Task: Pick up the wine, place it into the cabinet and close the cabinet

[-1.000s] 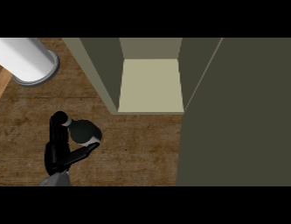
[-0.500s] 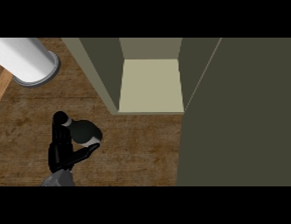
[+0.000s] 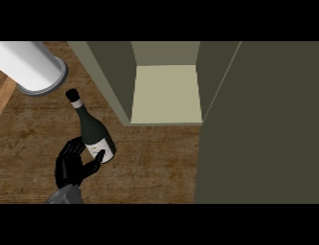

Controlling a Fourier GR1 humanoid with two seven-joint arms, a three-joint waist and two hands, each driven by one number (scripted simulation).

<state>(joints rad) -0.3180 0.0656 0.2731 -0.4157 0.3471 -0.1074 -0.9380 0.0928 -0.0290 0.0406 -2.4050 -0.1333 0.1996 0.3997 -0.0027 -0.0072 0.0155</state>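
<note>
The wine bottle [image 3: 94, 128] is dark green with a white label and a white band at its neck. It is tilted, its neck pointing to the far left and its base toward me. My left hand [image 3: 68, 166] is at the bottle's base, fingers on its left side and thumb across the label, curled round it. To the right of the bottle stands the open cabinet [image 3: 166, 94], showing a pale shelf. My right hand does not show.
The cabinet's dark olive door [image 3: 269, 124] stands open and fills the right side of the view. A white cylinder [image 3: 26, 66] lies at the far left on the wooden counter [image 3: 154, 162]. A lighter wood strip runs along the left edge.
The bottle, earlier seen from its top inside my left hand, now shows its full length, tipped with the neck to the far left. The hand sits at about the same height.
</note>
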